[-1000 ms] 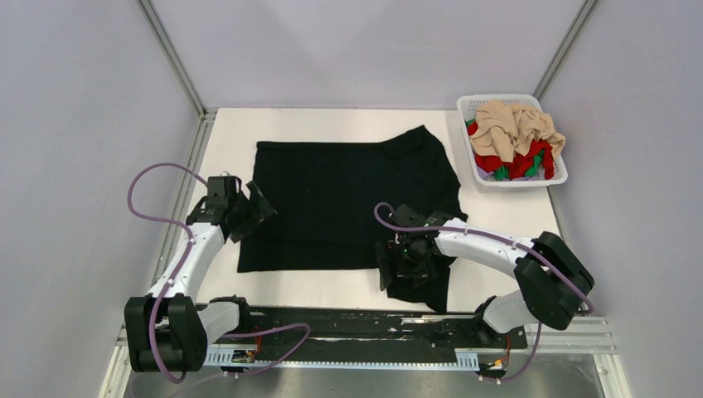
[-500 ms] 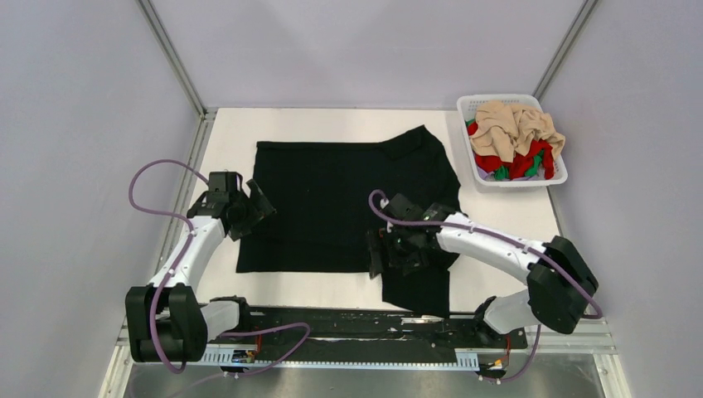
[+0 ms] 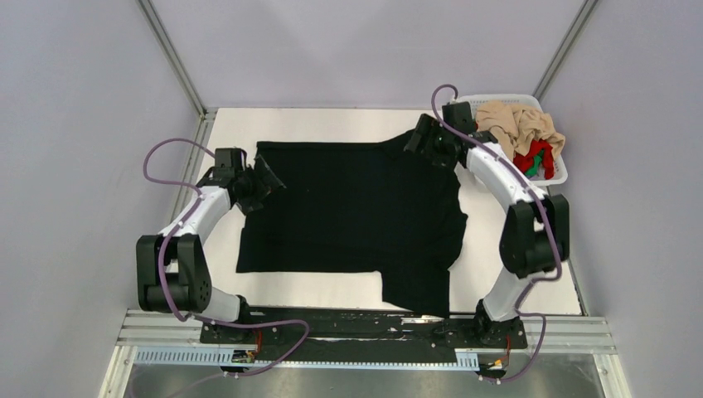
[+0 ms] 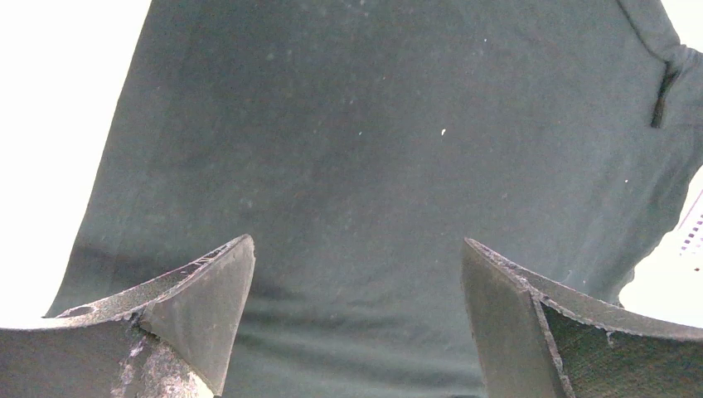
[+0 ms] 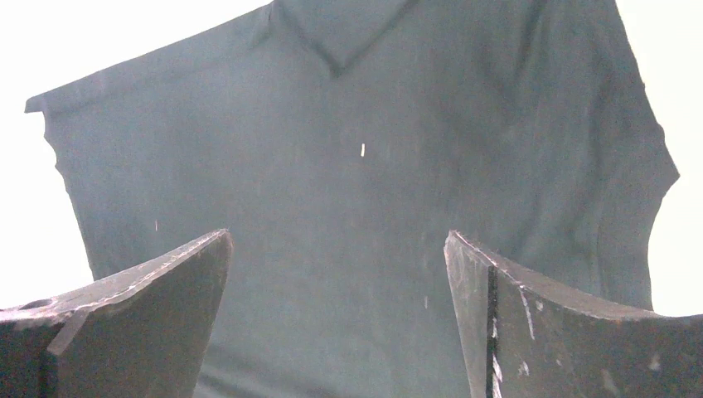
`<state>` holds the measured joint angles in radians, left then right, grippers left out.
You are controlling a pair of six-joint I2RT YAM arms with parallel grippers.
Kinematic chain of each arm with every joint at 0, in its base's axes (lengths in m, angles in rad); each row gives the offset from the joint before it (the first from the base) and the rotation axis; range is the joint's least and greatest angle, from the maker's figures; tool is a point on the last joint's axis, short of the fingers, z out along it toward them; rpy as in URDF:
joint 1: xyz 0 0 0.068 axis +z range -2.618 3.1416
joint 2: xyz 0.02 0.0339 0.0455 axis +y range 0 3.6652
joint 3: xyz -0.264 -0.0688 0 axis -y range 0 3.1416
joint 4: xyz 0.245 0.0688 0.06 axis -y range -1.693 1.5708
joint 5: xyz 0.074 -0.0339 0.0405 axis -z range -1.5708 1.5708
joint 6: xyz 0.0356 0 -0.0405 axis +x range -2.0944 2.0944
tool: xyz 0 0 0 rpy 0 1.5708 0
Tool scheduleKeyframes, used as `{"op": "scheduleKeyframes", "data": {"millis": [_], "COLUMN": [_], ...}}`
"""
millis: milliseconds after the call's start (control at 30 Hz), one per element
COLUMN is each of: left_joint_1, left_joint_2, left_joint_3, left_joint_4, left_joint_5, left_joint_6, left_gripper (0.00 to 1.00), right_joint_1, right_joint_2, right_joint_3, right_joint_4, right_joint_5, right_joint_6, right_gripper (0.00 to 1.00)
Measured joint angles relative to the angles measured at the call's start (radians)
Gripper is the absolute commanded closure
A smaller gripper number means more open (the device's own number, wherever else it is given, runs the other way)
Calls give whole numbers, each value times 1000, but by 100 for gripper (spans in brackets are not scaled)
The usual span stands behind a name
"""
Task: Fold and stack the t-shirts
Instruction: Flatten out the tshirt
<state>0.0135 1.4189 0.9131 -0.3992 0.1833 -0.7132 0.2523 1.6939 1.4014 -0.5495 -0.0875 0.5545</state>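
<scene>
Black t-shirt (image 3: 352, 211) lies spread flat on the white desk (image 3: 332, 290), w/ its lower right part reaching the near edge. L hand (image 3: 264, 178) is at the shirt's left edge and R hand (image 3: 419, 137) at its far right corner; in the wrist views both have fingers spread wide over the black cloth, gripping nothing. Beige t-shirt (image 3: 518, 124), red t-shirt (image 3: 539, 156) and green t-shirt (image 3: 535, 172) are bunched in the white basket (image 3: 557, 176) at the desk's far right.
</scene>
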Motion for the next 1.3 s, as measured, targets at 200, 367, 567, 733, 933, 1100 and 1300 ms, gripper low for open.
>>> {"op": "scheduleKeyframes", "data": {"millis": [200, 367, 567, 733, 933, 1100, 1300], "left_joint_1": [0, 0, 0, -1, -3, -4, -5], "left_joint_2": [114, 201, 239, 259, 274, 287, 288], "left_joint_3": [29, 31, 52, 78, 97, 117, 125], "left_joint_4": [37, 29, 22, 3, -14, -34, -47], "left_joint_5": [14, -7, -25, -35, -43, -44, -58], "left_joint_6": [5, 21, 28, 28, 29, 32, 47], "left_gripper": [0, 0, 0, 0, 0, 0, 0], "right_joint_1": [-41, -39, -39, -39, -39, -39, -39], "right_joint_2": [360, 540, 657, 705, 813, 968, 1089], "right_joint_3": [303, 438, 511, 544, 644, 822, 966], "right_joint_4": [99, 122, 166, 270, 516, 710, 845], "right_joint_5": [-5, -20, -46, -55, -64, -78, -38], "right_joint_6": [-4, -4, -3, -3, 48, 158, 237], "right_gripper": [0, 0, 0, 0, 0, 0, 0]}}
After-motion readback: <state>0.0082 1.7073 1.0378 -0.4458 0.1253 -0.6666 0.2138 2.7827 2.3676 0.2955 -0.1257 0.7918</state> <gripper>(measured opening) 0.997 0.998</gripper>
